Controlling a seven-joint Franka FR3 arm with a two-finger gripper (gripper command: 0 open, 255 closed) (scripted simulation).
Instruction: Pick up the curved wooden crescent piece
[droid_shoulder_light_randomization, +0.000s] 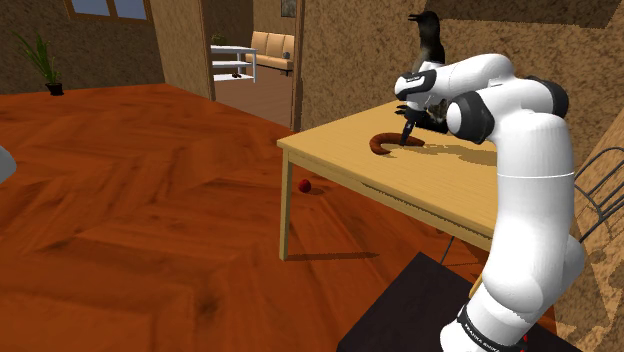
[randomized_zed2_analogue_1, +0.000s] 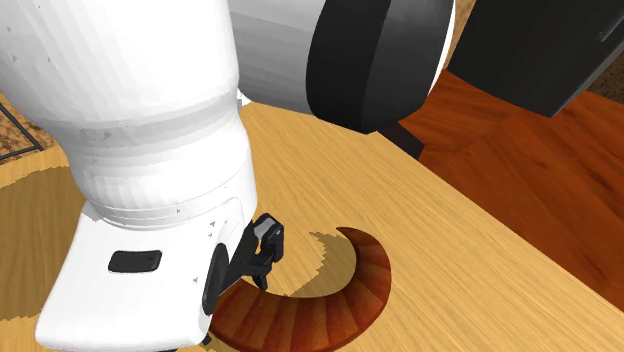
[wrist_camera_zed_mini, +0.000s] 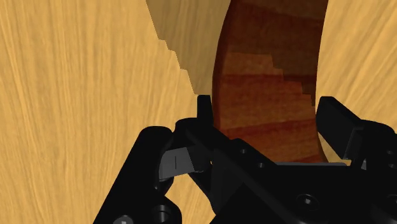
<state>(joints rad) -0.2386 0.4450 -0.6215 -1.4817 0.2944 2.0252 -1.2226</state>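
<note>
The curved crescent piece (droid_shoulder_light_randomization: 384, 144) is reddish-brown banded wood and lies flat on the light wooden table (droid_shoulder_light_randomization: 400, 185), near the table's far side. My black gripper (droid_shoulder_light_randomization: 407, 134) is down at it, at the end nearer the arm. In the wrist view the crescent (wrist_camera_zed_mini: 267, 57) runs between the two fingers, and each fingertip (wrist_camera_zed_mini: 205, 108) sits against one of its side edges, so the gripper (wrist_camera_zed_mini: 267, 109) is shut on it. The second exterior view has the crescent (randomized_zed2_analogue_1: 355, 285) resting on the tabletop, partly under the white hand, with one black finger (randomized_zed2_analogue_1: 263, 252) at its inner curve.
A dark bird-like figure (droid_shoulder_light_randomization: 430, 45) stands at the table's back edge, just behind the gripper. A small red ball (droid_shoulder_light_randomization: 305, 185) lies on the wooden floor beside the table leg. A wire chair (droid_shoulder_light_randomization: 600, 190) stands at the shoulder view's right. My dark stand (droid_shoulder_light_randomization: 420, 310) is in front.
</note>
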